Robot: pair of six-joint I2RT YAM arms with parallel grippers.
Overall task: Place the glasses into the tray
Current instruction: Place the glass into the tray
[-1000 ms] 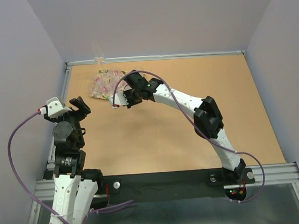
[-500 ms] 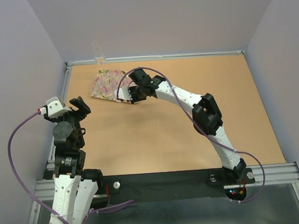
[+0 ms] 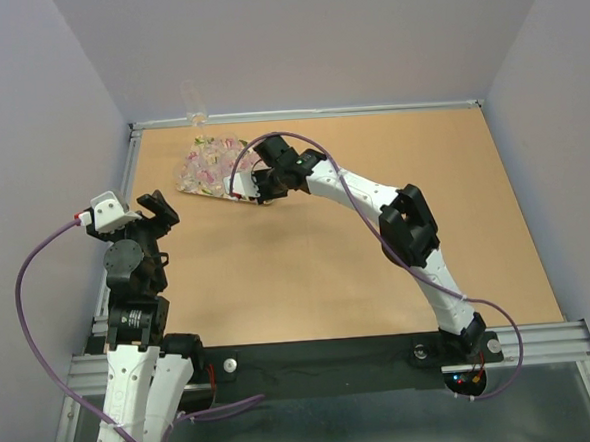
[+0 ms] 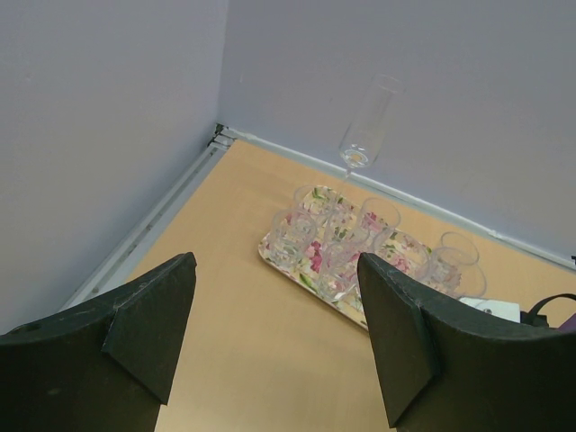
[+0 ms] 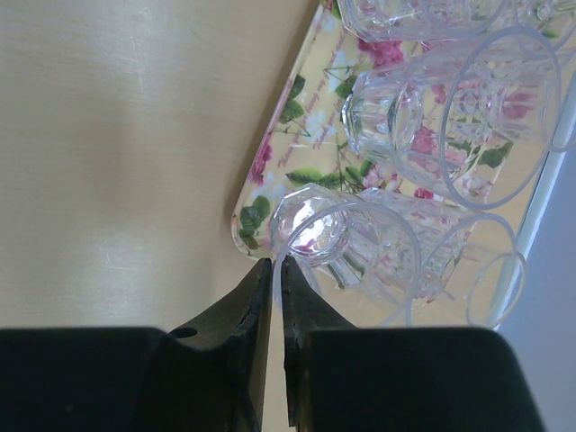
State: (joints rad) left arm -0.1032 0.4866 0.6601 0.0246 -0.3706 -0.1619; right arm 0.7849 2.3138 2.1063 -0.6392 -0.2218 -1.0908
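Note:
The flowered cream tray lies at the table's far left, with several clear glasses standing on it. In the right wrist view one glass sits at the tray's near corner. My right gripper has its fingers almost together, with that glass's thin rim in the slit between them. From above, the right gripper is at the tray's near right edge. My left gripper hangs open well short of the tray, its fingers wide apart with nothing between them.
A tall clear flute stands on the tray, at its back left; the left wrist view shows the flute too. A metal rail and the left wall border the table near the tray.
Over the last second my right gripper moved back toward the tray and settled at its near right edge; for the last half second it has barely moved. The left arm is still.

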